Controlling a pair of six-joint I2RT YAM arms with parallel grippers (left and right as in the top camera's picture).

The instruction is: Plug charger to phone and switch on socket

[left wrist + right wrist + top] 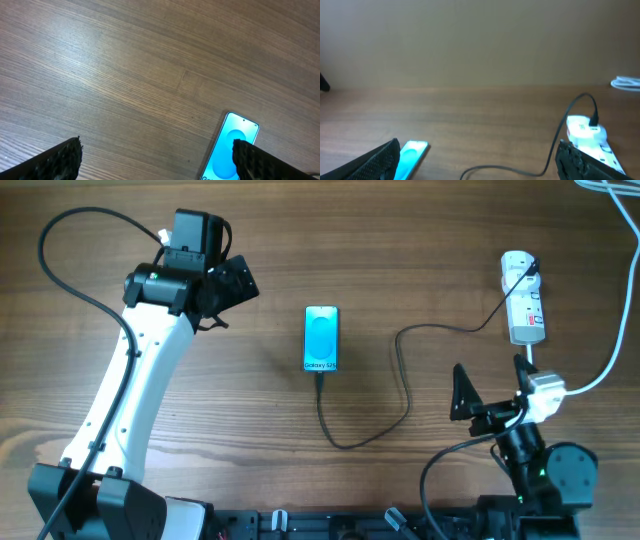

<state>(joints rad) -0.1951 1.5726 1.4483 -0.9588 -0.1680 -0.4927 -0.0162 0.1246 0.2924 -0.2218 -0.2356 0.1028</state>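
The phone (321, 338) lies flat mid-table with its turquoise screen lit. It also shows in the left wrist view (231, 150) and the right wrist view (413, 154). The thin black charger (404, 385) meets the phone's near end, loops across the wood and runs up to the socket (524, 298), a white power strip at the right; the right wrist view shows the charger (559, 150) and socket (586, 131) too. My left gripper (232, 290) hangs open and empty left of the phone (157, 160). My right gripper (492, 385) is open and empty just below the socket (477, 162).
The socket's thick white cord (612, 350) curves down the right edge and off the top right corner. The black robot bases line the near table edge (300, 525). Bare wood lies between the left gripper and the phone.
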